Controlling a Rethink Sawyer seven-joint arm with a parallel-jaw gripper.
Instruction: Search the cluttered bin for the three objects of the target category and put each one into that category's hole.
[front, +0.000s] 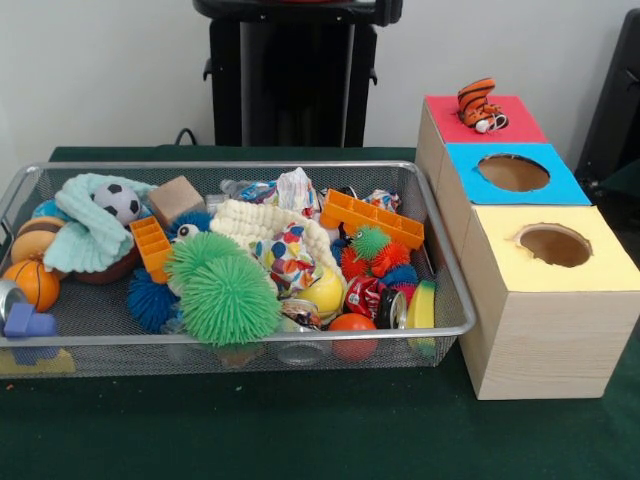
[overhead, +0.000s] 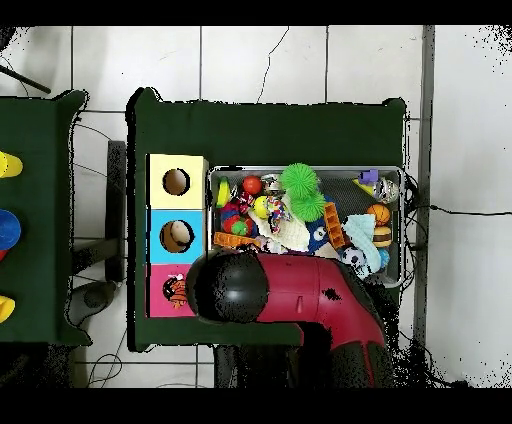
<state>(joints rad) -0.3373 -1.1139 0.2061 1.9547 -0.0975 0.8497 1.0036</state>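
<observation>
A wire mesh bin (front: 240, 340) (overhead: 403, 230) is heaped with toys. Among them are two green spiky balls (front: 230, 298) (overhead: 297, 180), a blue spiky ball (front: 150, 300), a soccer ball (front: 118, 202) (overhead: 355, 258), a basketball (front: 32, 283) (overhead: 378, 213), orange blocks (front: 372, 217) (overhead: 232, 240) and a red can (front: 372, 297). Beside the bin stand a yellow box (front: 600, 265) (overhead: 195, 165), a blue box (front: 565, 185) (overhead: 195, 218) and a red box (front: 520, 125) (overhead: 158, 275). The yellow and blue boxes have round holes. A striped tiger toy (front: 480, 104) (overhead: 177, 292) lies on the red box. The gripper's black fingertips show at the top edge of the front view; the red and black arm (overhead: 300, 290) appears.
A mint knitted cloth (front: 90, 230) and a cream knitted cloth (front: 260, 225) lie over the toys. In the overhead view the arm's black end (overhead: 228, 290) hangs over the table edge next to the red box. Green cloth (front: 300, 430) covers the table.
</observation>
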